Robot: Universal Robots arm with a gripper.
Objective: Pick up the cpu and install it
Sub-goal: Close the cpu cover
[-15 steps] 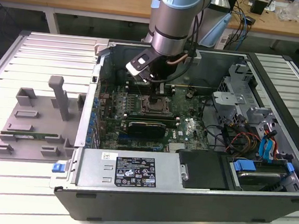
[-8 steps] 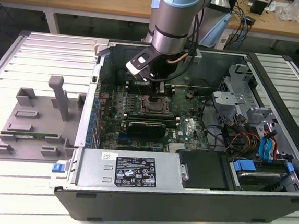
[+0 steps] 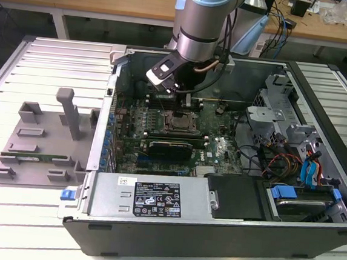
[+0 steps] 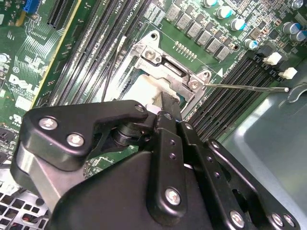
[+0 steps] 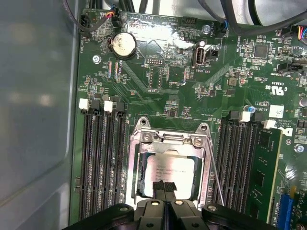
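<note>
Cpu [image 5: 170,168] in socket [image 5: 135,163], fingers [image 5: 159,188] together over it.
Lies flat and square inside the frame, mid-board; tips sit straight above one cpu edge, off centre. Contact looks likely, can't confirm.

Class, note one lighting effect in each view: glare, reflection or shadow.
First wrist view: the cpu top shines pale, the case wall mirrors soft light. Second wrist view: the tool looms dark against the lit board. Exterior view: bright table, dimmer board.
</note>
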